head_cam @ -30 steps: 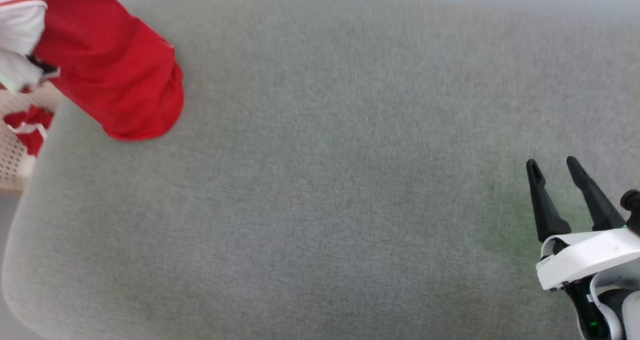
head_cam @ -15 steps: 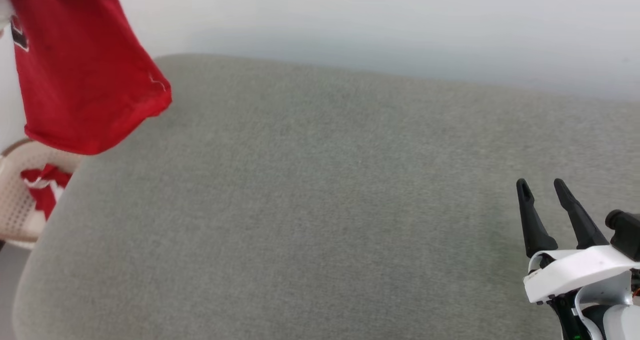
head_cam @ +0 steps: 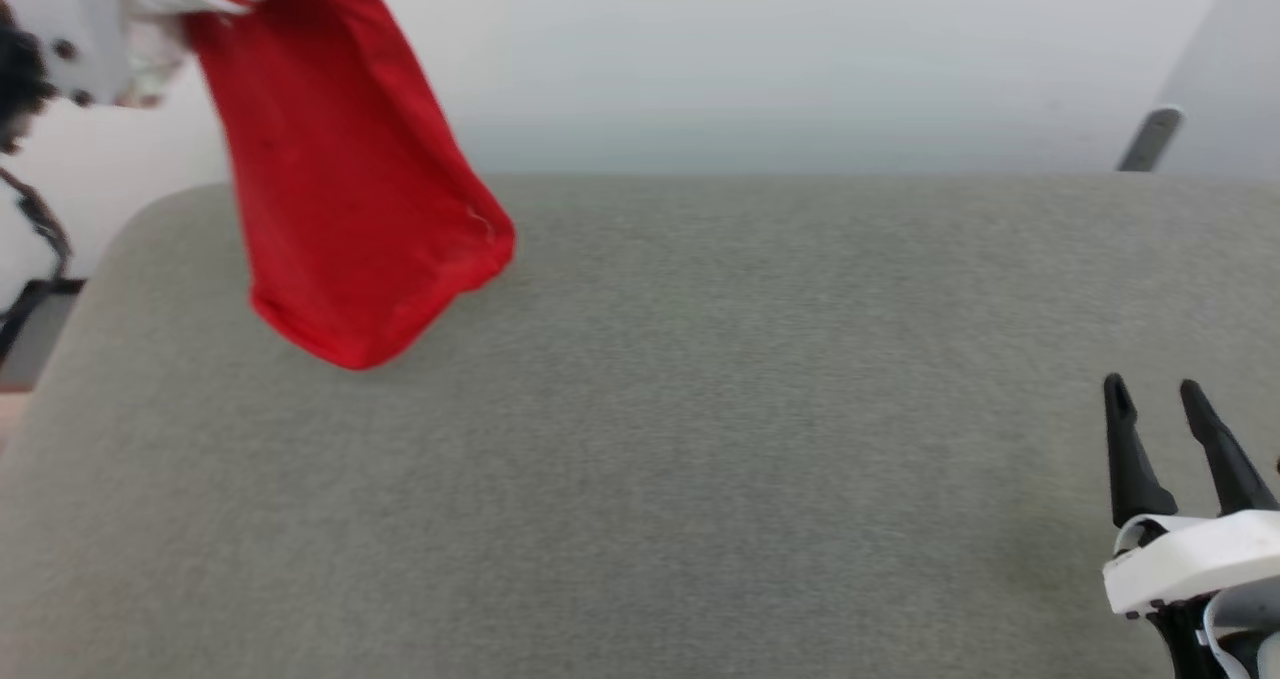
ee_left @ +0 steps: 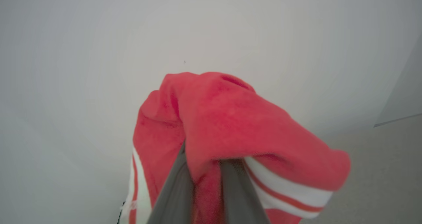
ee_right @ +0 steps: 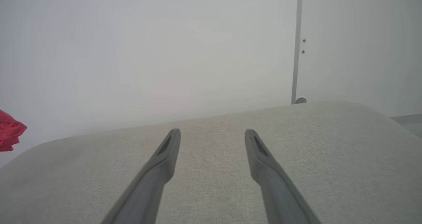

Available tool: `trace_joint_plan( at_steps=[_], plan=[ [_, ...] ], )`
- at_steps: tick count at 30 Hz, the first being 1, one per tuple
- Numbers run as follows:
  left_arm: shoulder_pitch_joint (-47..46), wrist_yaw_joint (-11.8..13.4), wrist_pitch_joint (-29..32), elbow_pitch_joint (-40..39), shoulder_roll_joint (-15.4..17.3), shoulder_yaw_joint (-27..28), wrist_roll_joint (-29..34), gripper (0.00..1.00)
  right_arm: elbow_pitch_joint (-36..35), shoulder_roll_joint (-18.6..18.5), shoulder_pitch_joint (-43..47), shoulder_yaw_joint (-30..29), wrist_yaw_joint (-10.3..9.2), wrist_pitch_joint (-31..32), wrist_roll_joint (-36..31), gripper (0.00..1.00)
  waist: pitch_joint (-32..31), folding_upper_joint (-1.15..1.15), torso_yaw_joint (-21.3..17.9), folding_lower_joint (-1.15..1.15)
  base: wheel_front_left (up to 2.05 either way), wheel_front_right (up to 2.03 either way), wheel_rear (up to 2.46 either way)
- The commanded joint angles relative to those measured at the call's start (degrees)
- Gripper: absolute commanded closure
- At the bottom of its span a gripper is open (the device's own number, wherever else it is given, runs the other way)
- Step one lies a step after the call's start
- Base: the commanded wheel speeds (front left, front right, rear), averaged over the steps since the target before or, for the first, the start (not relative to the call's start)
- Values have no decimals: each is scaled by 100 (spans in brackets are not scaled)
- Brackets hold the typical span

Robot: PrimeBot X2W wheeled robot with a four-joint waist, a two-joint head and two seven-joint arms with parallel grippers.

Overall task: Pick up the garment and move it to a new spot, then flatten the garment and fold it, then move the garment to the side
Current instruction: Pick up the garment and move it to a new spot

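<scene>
The red garment (head_cam: 350,199) with white striped trim hangs in the air at the upper left of the head view, its lower edge just over the grey padded surface (head_cam: 700,439). In the left wrist view my left gripper (ee_left: 206,171) is shut on a bunch of the garment (ee_left: 230,118), the cloth draped over both fingers. My right gripper (head_cam: 1155,394) stands open low at the right over the padded surface, with nothing between its fingers (ee_right: 161,164). A corner of the garment (ee_right: 10,131) shows at the left edge of the right wrist view.
A pale wall runs behind the padded surface. At the far right a door edge with a small stop (ee_right: 300,100) shows. The surface's rounded left corner (head_cam: 130,229) lies left of the hanging cloth, with dark cabling (head_cam: 40,229) beyond it.
The head camera has tilted up and turned, so more wall shows. The garment has been lifted higher and now hangs further right, over the pad.
</scene>
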Motion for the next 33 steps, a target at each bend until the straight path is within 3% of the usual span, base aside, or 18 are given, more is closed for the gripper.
trace_joint_plan(
  at_steps=[1, 5, 14, 22, 33],
  plan=[
    [72, 78, 50, -118, 0, 14, -34, 100, 11, -14, 97, -36, 4, -23, -49, 0, 14, 0, -362, 0, 0, 0, 0],
    [298, 404, 400, -894, -111, -36, -113, 100, 25, 11, 120, -174, 4, -61, -83, 0, 92, 0, -698, 0, 0, 0, 0],
    [719, 827, 800, -2041, -444, -443, -50, 100, 8, 242, 185, -290, 4, -138, -136, 0, 376, 0, -1266, 0, 0, 0, 0],
    [1339, 913, 814, -2186, -642, -870, -30, 100, 222, 366, 84, -160, 4, -325, -64, 0, 613, 0, -1520, 0, 0, 0, 0],
    [2304, 749, 557, -1431, -704, -1293, -152, 100, 632, 396, -112, 20, 4, -576, 36, 0, 838, 0, -1621, 0, 0, 0, 0]
  ],
)
